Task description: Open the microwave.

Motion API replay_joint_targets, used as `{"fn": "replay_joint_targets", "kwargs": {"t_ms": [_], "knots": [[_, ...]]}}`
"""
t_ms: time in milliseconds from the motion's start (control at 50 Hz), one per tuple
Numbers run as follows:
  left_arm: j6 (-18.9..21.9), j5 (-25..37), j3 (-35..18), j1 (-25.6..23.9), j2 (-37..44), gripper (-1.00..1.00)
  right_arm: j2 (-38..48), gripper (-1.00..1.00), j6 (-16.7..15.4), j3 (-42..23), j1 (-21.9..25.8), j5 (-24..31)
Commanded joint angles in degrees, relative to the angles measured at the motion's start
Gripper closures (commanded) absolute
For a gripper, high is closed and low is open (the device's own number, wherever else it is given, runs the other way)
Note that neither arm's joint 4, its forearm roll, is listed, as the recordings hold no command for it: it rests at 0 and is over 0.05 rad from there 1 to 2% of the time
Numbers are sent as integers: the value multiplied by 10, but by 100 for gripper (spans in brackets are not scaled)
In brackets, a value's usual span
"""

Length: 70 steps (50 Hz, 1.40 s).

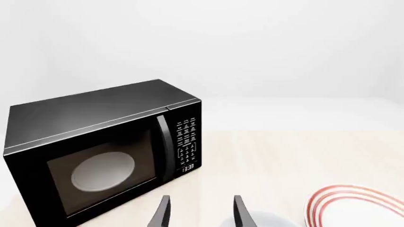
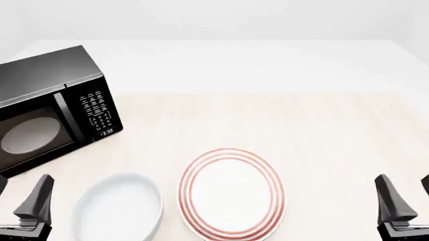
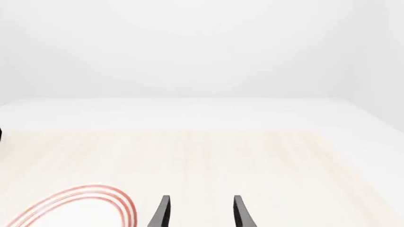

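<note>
Overall: glossy black boxy microwave (image 2: 47, 108) shut; round white turntable (image 1: 103, 172) inside.

microwave (image 2: 47, 115): left side cut off in front view | keypad (image 2: 97, 114) lettering unreadable

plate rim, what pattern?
White plate with concentric red rings around the rim. Clearest in the front view.

Two matte black grippers, left gripper (image 2: 20, 198) and right gripper (image 2: 405, 198), each with slim tapering fingers (image 1: 162, 213) ending in narrow pointed tips, flat dark inner faces, blocky black bases at the near edge, no visible cables, screws or markings
</note>
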Motion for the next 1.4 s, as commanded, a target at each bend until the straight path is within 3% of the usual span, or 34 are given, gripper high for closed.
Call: {"fn": "replay_joint_targets", "kwargs": {"t_ms": [20,300,420,500,640,660,880,980,1080,1400], "knots": [[4,-1,-3,4,1,-100,4,-100,1,-2,-1,-2],[-25,14,-7,33,0,-100,4,-100,1,-2,-1,-2],[-12,19,-13,51,8,-100,3,-100,1,-2,-1,-1],[-17,-30,-16,56,66,-100,3,-100,0,-2,-1,-1],[-4,-50,-57,57,129,-100,2,-100,0,-1,-1,0],[0,-78,-62,64,183,-100,2,-100,0,-1,-1,0],[9,-152,-94,60,284,-100,1,-100,0,-2,0,2],[9,-222,-105,59,364,-100,1,-100,0,-2,0,1],[27,-250,-116,49,401,-100,1,-100,0,-2,0,1],[20,-348,-139,43,547,-100,1,-100,0,-2,0,1]]}}
